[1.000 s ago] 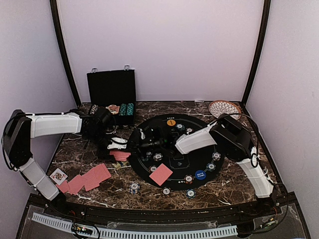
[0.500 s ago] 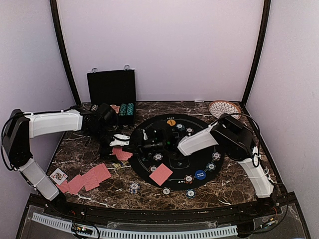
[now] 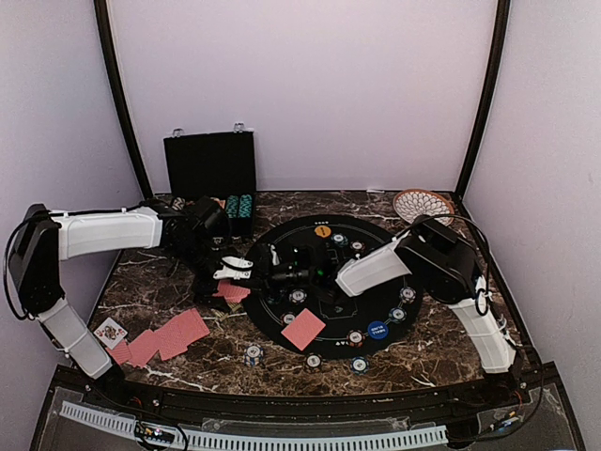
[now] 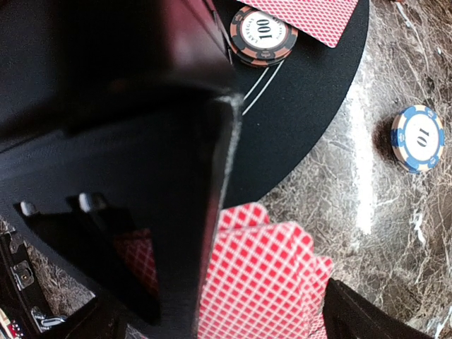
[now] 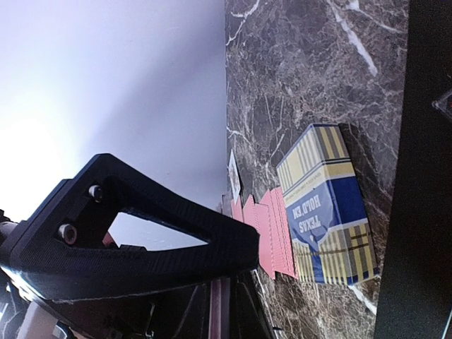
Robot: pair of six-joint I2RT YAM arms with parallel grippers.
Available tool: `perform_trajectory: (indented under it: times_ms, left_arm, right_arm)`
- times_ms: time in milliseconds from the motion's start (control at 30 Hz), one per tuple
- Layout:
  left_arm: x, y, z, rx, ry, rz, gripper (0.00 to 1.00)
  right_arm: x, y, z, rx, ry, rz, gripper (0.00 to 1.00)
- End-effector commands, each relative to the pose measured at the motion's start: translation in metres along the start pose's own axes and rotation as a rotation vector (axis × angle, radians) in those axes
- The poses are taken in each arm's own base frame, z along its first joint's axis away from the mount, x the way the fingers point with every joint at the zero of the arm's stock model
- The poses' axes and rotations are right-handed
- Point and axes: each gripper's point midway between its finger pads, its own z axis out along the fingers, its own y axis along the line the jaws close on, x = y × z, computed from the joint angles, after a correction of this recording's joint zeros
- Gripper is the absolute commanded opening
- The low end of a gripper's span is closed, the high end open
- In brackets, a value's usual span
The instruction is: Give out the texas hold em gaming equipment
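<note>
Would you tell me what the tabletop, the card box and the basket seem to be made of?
Tabletop: polished dark marble or a marble-look laminate, given white veins and glare. Card box: likely printed cardboard, flat panels with sharp folds. Basket: woven wicker, judging by its open weave.

A large round black mat [image 3: 329, 319] fills the middle of the frame. It carries an orange marker disc [image 3: 322, 230] at its top, a blue marker disc [image 3: 377, 330] lower right and a single red-backed playing card [image 3: 303, 329]. A fan of red-backed cards [image 3: 169, 336] lies lower left. The left gripper [image 3: 230, 270] and right gripper [image 3: 272, 274] meet at the mat's left edge.
</note>
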Motion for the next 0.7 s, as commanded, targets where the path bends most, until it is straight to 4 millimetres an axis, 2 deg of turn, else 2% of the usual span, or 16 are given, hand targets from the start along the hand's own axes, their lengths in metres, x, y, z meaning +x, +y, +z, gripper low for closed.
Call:
perform_trajectory:
  times_ms: [0, 200, 333, 533, 667]
  left_arm:
    - [0.004, 0.006, -0.001, -0.018, 0.043, 0.003, 0.99]
    - [0.006, 0.010, -0.010, -0.038, 0.069, 0.005, 0.99]
    - [0.015, 0.002, -0.028, -0.064, 0.071, 0.045, 0.99]
    - [0.038, -0.014, -0.043, -0.037, 0.083, 0.031, 0.99]
    - [0.039, -0.015, -0.047, -0.050, 0.063, 0.026, 0.99]
  right_arm:
    - [0.005, 0.041, -0.004, -0.105, 0.003, -0.064, 0.00]
    - [0.006, 0.041, -0.006, -0.115, 0.010, -0.073, 0.00]
    - [0.009, 0.036, -0.017, -0.117, 0.005, -0.070, 0.00]
    - [0.019, 0.040, -0.027, -0.131, 0.022, -0.091, 0.00]
    - [0.022, 0.042, -0.028, -0.143, 0.033, -0.100, 0.00]
